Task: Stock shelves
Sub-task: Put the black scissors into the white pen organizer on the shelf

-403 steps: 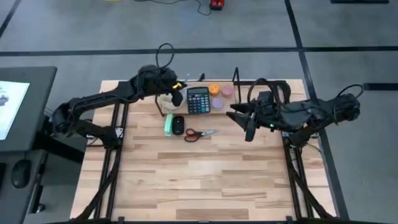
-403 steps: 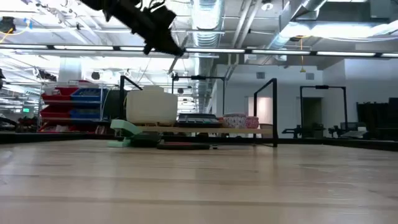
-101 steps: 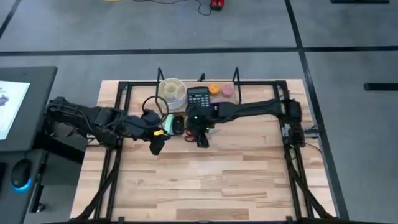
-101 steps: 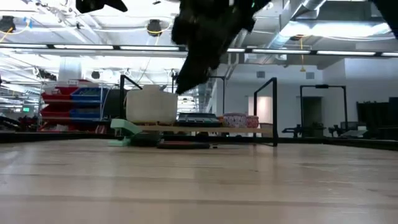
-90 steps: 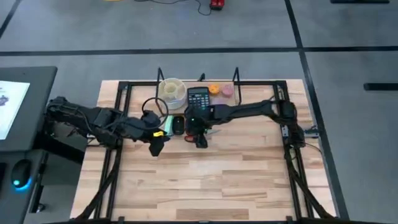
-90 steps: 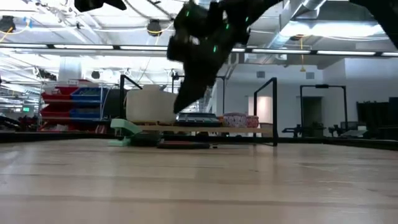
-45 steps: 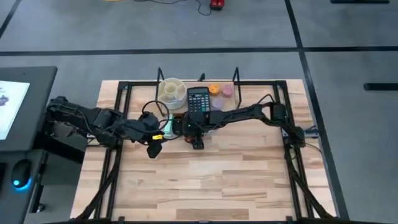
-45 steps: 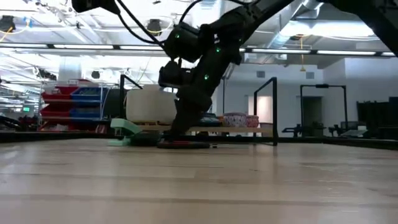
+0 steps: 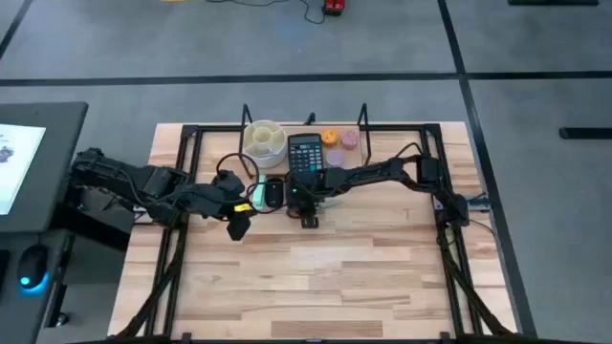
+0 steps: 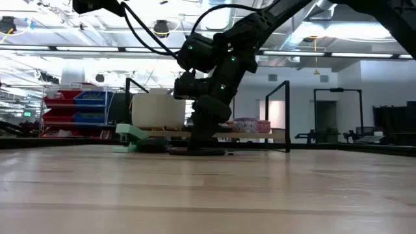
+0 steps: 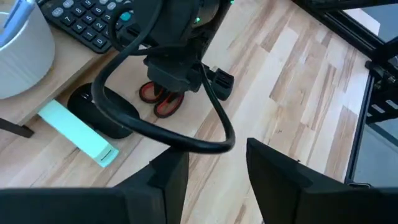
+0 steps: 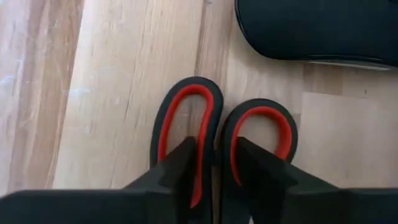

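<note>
Right gripper (image 12: 214, 171): half a second ago we were above the scissors (image 12: 221, 134); now we have dropped onto them, fingers barely apart and straddling the inner edges of the two red loops. Not yet pinching, as far as we can tell.
Scissors: flat on the table, at 6 o'clock of the calculator (image 9: 305, 153), beside the mouse (image 9: 274, 192).
Shelves (image 9: 352, 157): at 12 o'clock, already carrying calculator, bowl (image 9: 263, 139) and small tubs.
Left gripper (image 11: 214, 168): spread, empty, parked at 9 o'clock of the scissors.
Meaning: we judge the scissors are next for stocking.
</note>
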You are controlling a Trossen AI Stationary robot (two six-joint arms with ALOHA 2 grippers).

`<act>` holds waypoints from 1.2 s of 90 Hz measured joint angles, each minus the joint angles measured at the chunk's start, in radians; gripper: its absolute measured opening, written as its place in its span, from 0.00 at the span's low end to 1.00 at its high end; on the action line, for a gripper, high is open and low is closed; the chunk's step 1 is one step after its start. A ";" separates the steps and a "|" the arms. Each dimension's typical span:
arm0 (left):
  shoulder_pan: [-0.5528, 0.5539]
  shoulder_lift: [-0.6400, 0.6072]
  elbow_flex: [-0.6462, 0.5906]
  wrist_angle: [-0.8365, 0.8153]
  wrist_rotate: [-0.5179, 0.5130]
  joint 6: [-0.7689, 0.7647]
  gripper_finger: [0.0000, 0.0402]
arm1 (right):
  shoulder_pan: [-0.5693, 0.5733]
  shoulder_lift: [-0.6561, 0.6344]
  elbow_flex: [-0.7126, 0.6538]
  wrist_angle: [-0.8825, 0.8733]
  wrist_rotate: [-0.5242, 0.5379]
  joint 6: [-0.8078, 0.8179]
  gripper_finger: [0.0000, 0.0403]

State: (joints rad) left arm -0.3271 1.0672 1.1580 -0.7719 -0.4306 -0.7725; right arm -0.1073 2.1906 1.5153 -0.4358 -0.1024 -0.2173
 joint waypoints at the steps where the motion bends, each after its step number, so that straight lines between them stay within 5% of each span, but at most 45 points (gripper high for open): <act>1: 0.000 0.000 0.000 0.000 0.000 -0.001 0.34 | 0.000 0.000 -0.003 -0.001 0.000 0.000 0.20; 39: 0.000 0.000 0.000 0.006 -0.020 -0.021 0.34 | 0.027 -0.048 -0.021 -0.026 -0.009 0.185 0.12; 51: 0.000 0.000 0.000 0.008 -0.021 -0.021 0.34 | 0.027 -0.107 -0.022 0.000 -0.010 0.222 0.00; 94: 0.000 0.000 0.000 0.006 -0.021 -0.021 0.34 | -0.010 -0.218 -0.020 -0.014 -0.011 0.340 0.00; 108: 0.000 0.000 0.000 0.006 -0.021 -0.021 0.34 | -0.046 -0.162 -0.020 0.011 -0.062 0.416 0.14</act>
State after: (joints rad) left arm -0.3271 1.0672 1.1576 -0.7658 -0.4519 -0.7937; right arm -0.1531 2.0289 1.4948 -0.4244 -0.1640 0.1987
